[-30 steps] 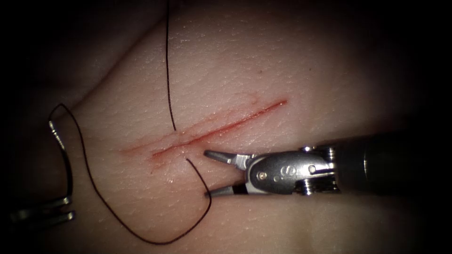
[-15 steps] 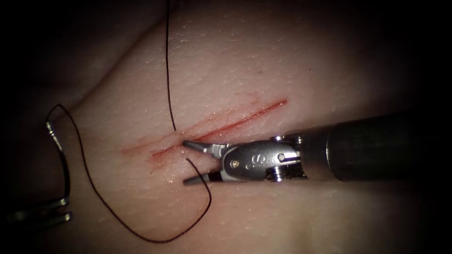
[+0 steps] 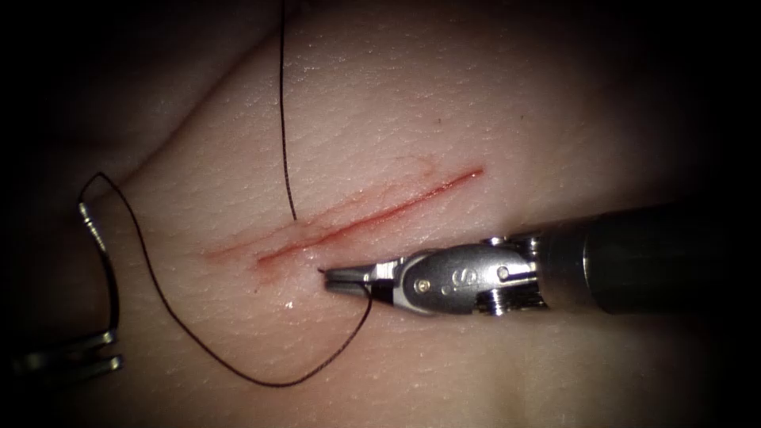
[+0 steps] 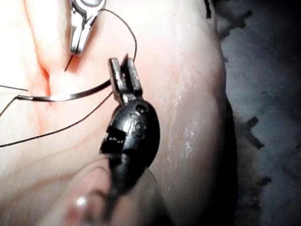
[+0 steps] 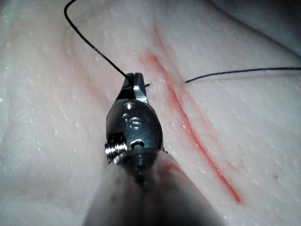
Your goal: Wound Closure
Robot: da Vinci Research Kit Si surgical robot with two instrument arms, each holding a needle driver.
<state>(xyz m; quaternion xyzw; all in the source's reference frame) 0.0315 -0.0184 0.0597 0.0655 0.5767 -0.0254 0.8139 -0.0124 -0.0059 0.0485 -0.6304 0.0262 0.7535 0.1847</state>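
Right tool, in from the right: fingers clamped on the thread near where it comes out of the tissue, just beside the cut on its right-hand side, resting low on the tissue. Thread loops down and left across the tissue to the needle.

Left tool, far left edge, well apart from the cut: fingers pinched on the needle near one end of its curve. Needle out of the tissue.

A second thread strand descends from above and ends at the cut. Thin red fluid lines the cut.
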